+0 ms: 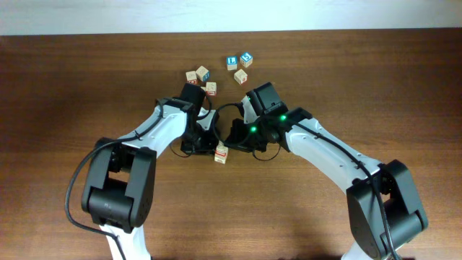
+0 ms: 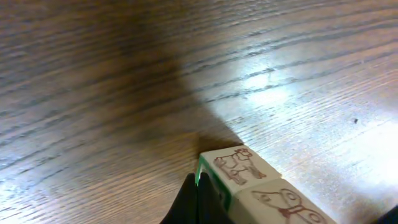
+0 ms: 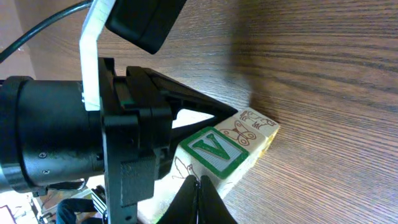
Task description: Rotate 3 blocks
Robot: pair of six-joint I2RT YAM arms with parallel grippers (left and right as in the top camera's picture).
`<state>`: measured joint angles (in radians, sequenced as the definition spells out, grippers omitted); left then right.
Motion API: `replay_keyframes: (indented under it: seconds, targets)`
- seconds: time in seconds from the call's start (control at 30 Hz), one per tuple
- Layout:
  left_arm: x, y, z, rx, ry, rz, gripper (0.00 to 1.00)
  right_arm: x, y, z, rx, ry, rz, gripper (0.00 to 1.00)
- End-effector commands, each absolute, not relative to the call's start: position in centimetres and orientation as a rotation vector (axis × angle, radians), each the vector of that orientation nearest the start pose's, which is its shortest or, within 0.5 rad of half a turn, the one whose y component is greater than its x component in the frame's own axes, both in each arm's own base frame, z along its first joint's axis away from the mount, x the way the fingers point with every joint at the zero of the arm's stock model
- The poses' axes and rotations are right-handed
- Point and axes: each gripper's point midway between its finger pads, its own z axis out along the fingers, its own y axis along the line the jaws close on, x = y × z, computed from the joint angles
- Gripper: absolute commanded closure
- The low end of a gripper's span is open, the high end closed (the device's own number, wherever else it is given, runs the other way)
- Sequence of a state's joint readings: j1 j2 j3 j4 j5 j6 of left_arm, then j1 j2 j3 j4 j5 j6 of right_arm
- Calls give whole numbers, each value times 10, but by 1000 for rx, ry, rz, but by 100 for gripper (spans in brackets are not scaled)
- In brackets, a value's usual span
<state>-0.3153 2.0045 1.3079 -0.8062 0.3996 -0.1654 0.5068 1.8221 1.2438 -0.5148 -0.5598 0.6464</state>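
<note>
Left gripper [image 2: 196, 194]: fingers pressed together into one dark wedge, nothing pinched. The tip is right up against the green-edged side of the nearest cube.
Right gripper [image 3: 196, 196]: pressed together too, nothing between the fingers. Its tip sits at the near edge of the green V cube [image 3: 214, 154]; whether it touches is too close to call.
Blocks [image 1: 221, 152]: a tight little upright stack in the middle of the table [image 1: 72, 87], squeezed between the two grippers, the cubes touching face to face.
Faces showing: a green-framed V on top, with a butterfly drawing [image 3: 239, 132] just beside it. From the left wrist there is a dog drawing [image 2: 239, 165], and next to it a second animal face with a red bow [image 2: 286, 205].
Far side of the stack: seen from the right wrist, the left gripper's wedge comes to a point against it.
Loose cubes: three pale cubes [image 1: 203, 75] lie near the far edge of the table. Two blue-faced cubes [image 1: 239, 60] and one more pale one sit just beside them, all well apart from the stack.
Hard to make out: how many cubes make up the stack. From overhead both sets of fingertips are hidden under the wrists. The bow-faced cube is cut off at the bottom of the frame.
</note>
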Motion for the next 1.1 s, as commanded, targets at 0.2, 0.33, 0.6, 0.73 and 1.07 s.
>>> replay_keyframes:
  seconds: [0.2,0.33,0.6,0.73,1.07]
  targets:
    - [335,-186,22,272,3064,-677,100,325,286,85,-3,2876,1026,96]
    - [340,-174,18,244,3067,-597,100,325,286,85,-3,2876,1027,96]
    - [355,-137,15,88,3069,-498,100,325,286,85,-4,2875,1028,96]
    - [358,-130,15,56,3067,-494,100,327,287,90,-8,2867,1039,96]
    - [359,-128,14,55,3067,-474,100,339,294,119,-44,2829,1053,96]
